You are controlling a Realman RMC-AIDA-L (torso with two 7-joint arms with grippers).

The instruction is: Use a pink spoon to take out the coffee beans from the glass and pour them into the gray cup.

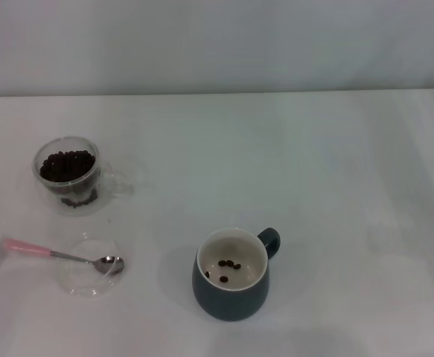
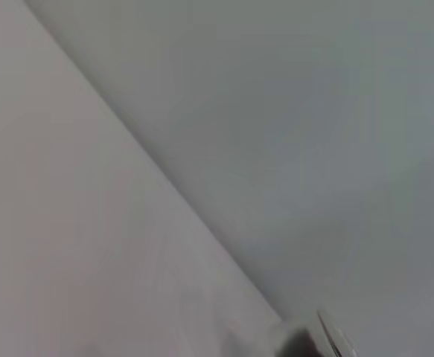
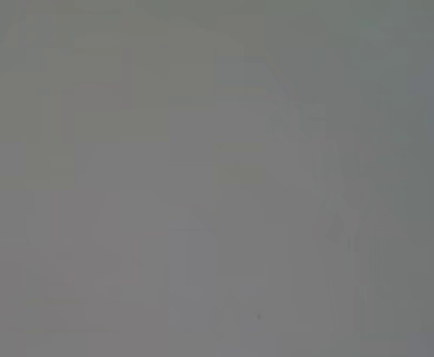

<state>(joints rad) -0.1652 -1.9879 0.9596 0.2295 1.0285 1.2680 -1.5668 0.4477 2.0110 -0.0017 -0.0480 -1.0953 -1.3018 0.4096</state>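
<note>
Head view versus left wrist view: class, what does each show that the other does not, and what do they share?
Only the head view shows the glass of coffee beans, the pink spoon resting its bowl on a shallow clear dish, and the gray cup holding a few beans. Only the left wrist view shows a dark blurred shape at its edge; what it is cannot be told. Both share the white table and pale wall; neither shows a pincer.

Only a dark blur point(image 2: 300, 344) (owner unclear) shows.
</note>
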